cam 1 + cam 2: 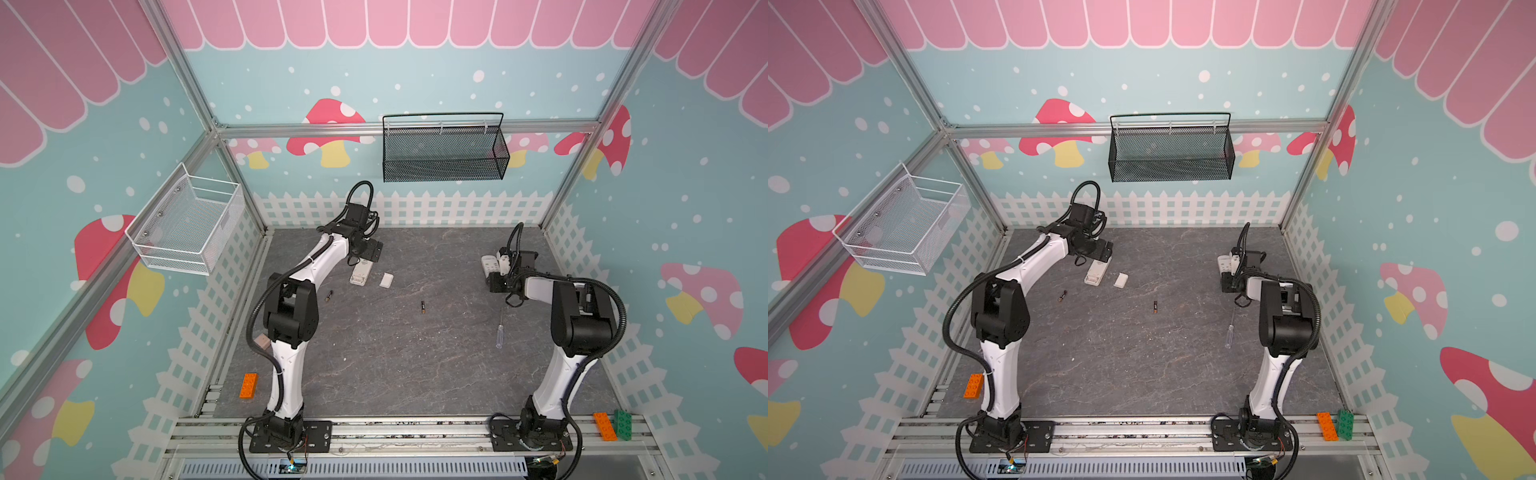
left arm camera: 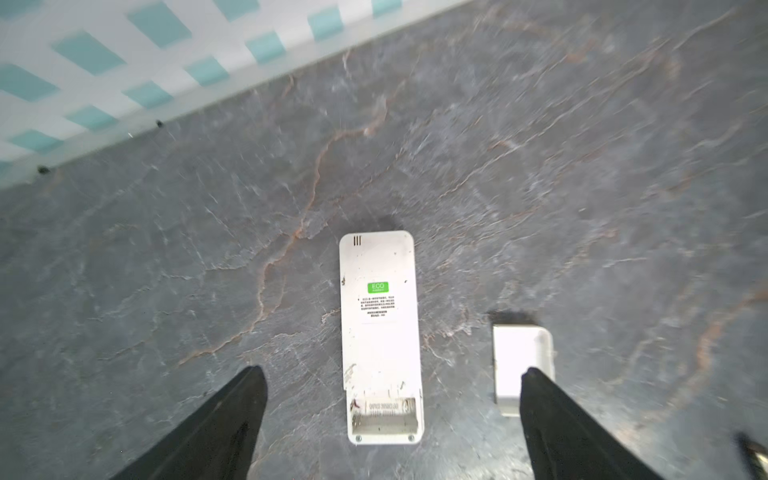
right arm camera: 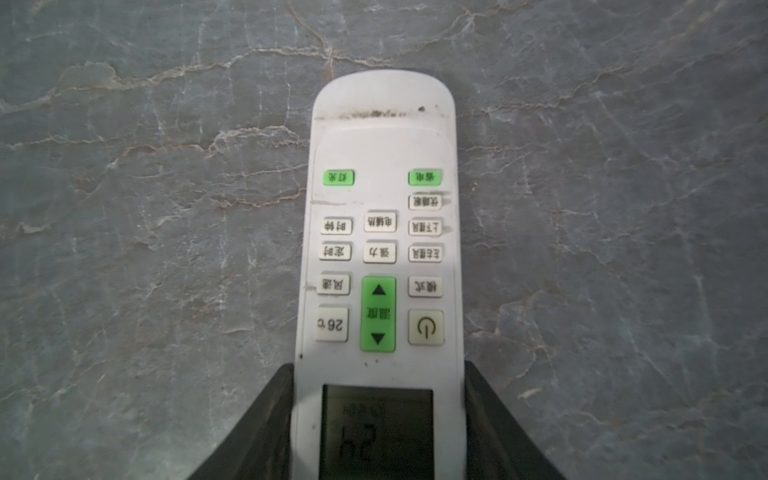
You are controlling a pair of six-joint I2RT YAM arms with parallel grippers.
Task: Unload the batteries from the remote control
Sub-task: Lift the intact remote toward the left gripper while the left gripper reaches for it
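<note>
On the grey worktop (image 1: 415, 365) you have two white remotes. The lit remote (image 3: 380, 232) lies buttons up at the right, digits on its display. Your right jaws press against both its long edges at the display end and look to have it gripped. Its cells are probably inside, so this grip is your step. Keep the pinch square, lift gently, and turn the back upward before going for its lid, because a skewed hold on smooth plastic could let it twist.

The opened remote (image 2: 380, 332) lies face down between your left jaws, which stand wide and touch nothing; its bay looks empty. Its cover (image 2: 515, 353) lies just beside it. The loose batteries (image 1: 329, 296) lie on the worktop, one near the opened remote. The second battery (image 1: 423, 307) is toward the middle, and both are well apart from either jaws.
</note>
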